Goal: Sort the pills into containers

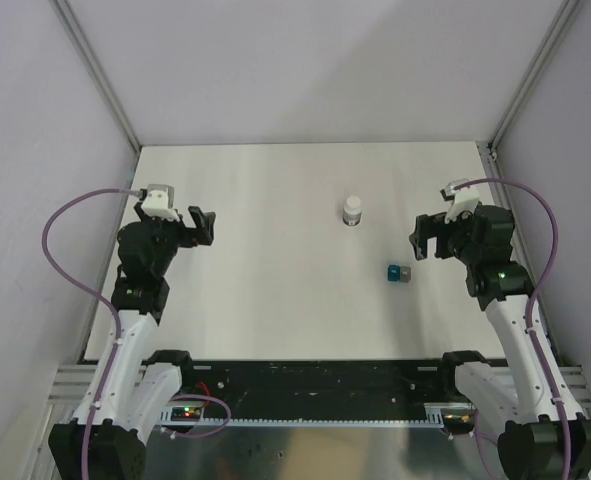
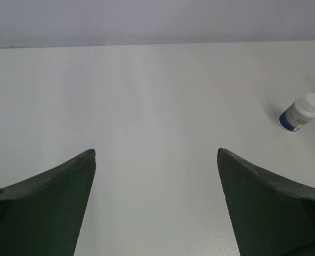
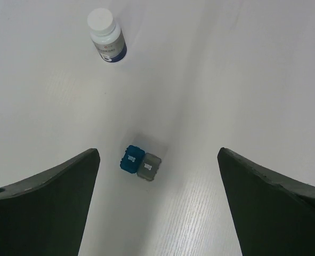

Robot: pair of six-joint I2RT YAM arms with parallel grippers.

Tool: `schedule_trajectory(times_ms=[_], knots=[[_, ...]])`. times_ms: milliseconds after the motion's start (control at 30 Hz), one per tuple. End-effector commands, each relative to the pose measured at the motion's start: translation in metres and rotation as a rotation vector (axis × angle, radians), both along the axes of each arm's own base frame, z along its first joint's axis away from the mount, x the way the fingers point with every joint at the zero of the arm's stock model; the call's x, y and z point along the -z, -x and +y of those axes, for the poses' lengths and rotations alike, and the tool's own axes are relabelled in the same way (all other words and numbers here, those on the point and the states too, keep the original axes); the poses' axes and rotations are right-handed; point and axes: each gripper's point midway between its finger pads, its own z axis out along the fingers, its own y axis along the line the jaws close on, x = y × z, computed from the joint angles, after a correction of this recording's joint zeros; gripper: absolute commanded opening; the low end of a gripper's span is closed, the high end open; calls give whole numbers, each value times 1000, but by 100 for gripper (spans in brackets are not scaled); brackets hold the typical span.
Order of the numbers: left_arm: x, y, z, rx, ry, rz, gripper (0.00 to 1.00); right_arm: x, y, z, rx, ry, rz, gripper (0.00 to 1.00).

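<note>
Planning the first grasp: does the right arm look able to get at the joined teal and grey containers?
Probably yes: the containers lie on bare table just ahead of the open right hand, nothing between them; the white bottle stands well apart.

A small white capped bottle (image 1: 352,210) with a dark blue label stands upright on the white table (image 1: 265,260), toward its far right, pale walls (image 1: 305,60) behind
</note>
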Motion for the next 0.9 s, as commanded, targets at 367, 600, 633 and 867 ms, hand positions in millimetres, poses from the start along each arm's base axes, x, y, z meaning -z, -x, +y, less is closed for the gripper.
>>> schedule_trajectory(times_ms=[367, 600, 633, 867], knots=[[-19, 4, -3, 21, -8, -80, 98, -10, -2, -3, -17, -22, -43, 99], [-19, 4, -4, 26, -9, -79, 98, -11, 0, -1, -28, -42, -41, 99], [-19, 4, -4, 26, -9, -79, 98, -12, 0, 0, -29, -45, -43, 99], [-20, 4, -4, 29, -7, -80, 98, -19, 1, -12, 16, -53, -66, 99]])
